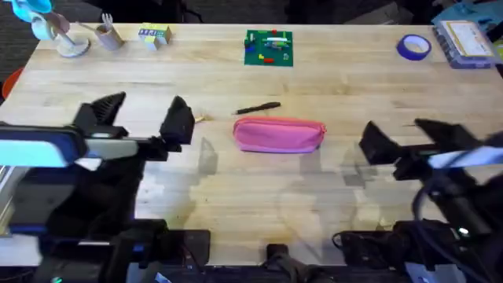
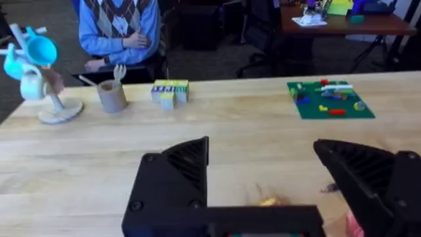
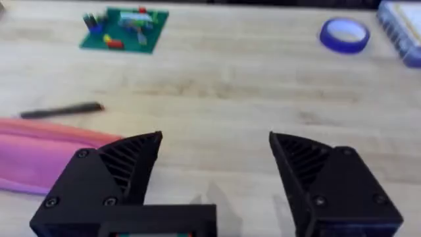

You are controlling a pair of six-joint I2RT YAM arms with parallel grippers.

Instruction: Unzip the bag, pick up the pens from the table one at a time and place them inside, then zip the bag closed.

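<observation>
From overhead, the left gripper (image 1: 145, 118) hangs with its fingers spread wide and holds nothing; the bag (image 1: 279, 134) lies on the table (image 1: 330, 79) off to its right, well apart, with a small yellowish pen (image 1: 200, 118) just past its right fingertip. The right gripper (image 1: 401, 135) is also wide apart and empty, the bag lying near its left finger without touching. A black pen (image 1: 258, 108) lies just beyond the bag, between the two grippers. In the left wrist view, the left gripper (image 2: 263, 164) gapes wide over bare wood, with a bit of the yellowish pen (image 2: 268, 201) between its fingers. In the right wrist view, the right gripper (image 3: 216, 155) stands wide and empty; the bag (image 3: 46, 155) sits just beside its left finger (image 3: 115, 174), the black pen (image 3: 62, 111) beyond it.
</observation>
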